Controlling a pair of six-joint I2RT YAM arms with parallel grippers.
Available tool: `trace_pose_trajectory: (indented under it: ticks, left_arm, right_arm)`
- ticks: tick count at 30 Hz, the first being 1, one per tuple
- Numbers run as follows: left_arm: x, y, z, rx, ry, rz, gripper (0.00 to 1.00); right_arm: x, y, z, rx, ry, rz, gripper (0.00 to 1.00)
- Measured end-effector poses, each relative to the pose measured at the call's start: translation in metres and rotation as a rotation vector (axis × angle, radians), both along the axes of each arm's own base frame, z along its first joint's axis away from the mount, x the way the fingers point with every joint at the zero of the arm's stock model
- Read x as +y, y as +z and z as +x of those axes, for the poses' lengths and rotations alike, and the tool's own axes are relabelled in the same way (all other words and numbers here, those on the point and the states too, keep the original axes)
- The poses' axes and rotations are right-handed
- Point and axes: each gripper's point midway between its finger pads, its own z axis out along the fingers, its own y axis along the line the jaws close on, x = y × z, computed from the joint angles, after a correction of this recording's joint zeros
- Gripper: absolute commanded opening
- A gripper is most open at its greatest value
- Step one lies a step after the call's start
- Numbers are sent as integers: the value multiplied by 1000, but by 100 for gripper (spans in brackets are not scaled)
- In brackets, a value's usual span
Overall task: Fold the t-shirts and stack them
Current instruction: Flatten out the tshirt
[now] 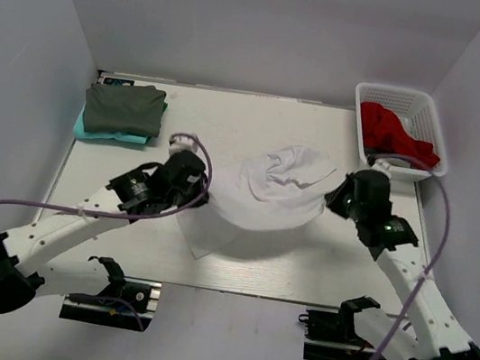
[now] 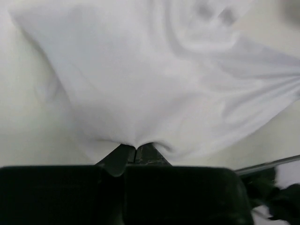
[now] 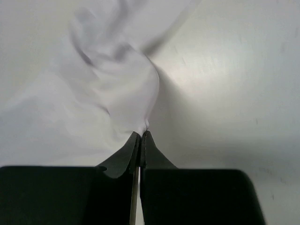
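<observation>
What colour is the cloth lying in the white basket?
Red. The cloth shows best in the top view.

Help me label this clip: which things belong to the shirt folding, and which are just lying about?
Job: white t-shirt, pinched by left hand and right hand; dark grey t-shirt folded atop teal t-shirt.
Lying about: basket; red cloth inside it.

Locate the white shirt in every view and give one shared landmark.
Top external: white shirt bunched at the centre of the table.
Left wrist: fills the upper frame, pinched by the left tool.
Right wrist: upper left, pinched by the right tool.
Shared landmark: the pale table beneath the shirt.
</observation>
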Motion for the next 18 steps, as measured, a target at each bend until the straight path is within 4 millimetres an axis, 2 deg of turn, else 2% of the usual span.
trace_pose_trajectory:
  ticks: [1,4,7,10,13,18]
  left_arm:
    - [-2,28,11,-72,5,-18,0]
    - [-6,129,38,-321,24,-106,0]
    - [3,219,49,-525,49,-175,0]
    - [17,287,46,-675,54,-211,0]
    - [29,343,34,-803,31,-252,0]
    - [42,412,1,-965,-76,-331,0]
  right_arm:
    - [0,30,11,-86,-5,10,0]
    - [-2,137,36,-355,-30,44,0]
    - [-11,232,41,-564,-69,66,0]
    - [-27,307,32,-719,-121,68,0]
    - [-39,364,15,-834,-142,65,0]
    - [-52,449,-24,-1021,-126,77,0]
